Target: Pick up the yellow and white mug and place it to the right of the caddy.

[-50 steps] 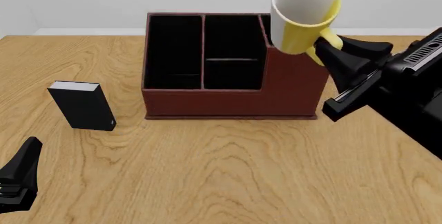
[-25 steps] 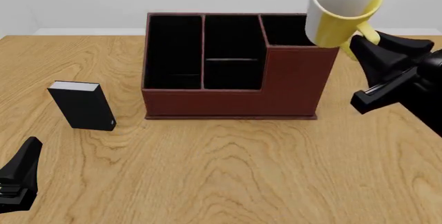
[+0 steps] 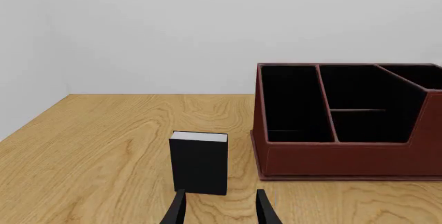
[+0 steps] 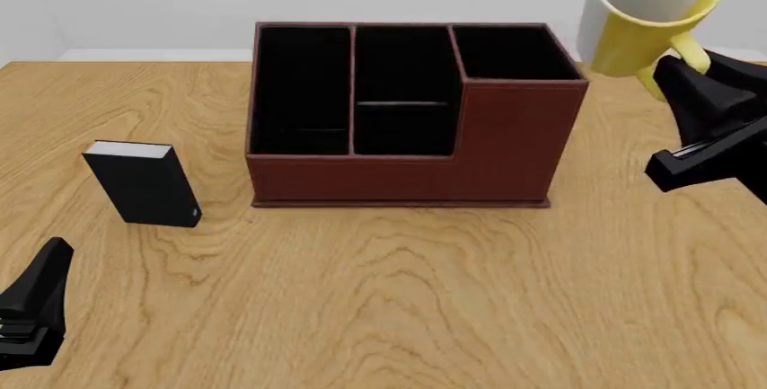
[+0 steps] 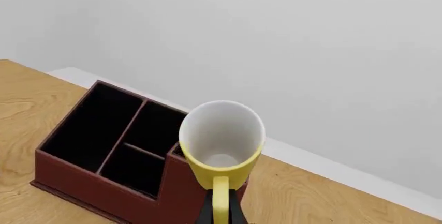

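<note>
Front view shows the yellow and white mug [image 4: 648, 13] has travelled rightward over the last second: it was hanging in front of the caddy [image 4: 408, 110]'s taller corner, and now it clears that right wall entirely. I judge the carry still under way. My right gripper [image 4: 685, 67] pinches the mug's handle, with the mug tilted, mouth toward the camera, up and just left of the fingers, well above the table [image 4: 396, 290]. My left gripper [image 3: 219, 209] sits spread and idle, near the small black box [image 4: 144, 182].
</note>
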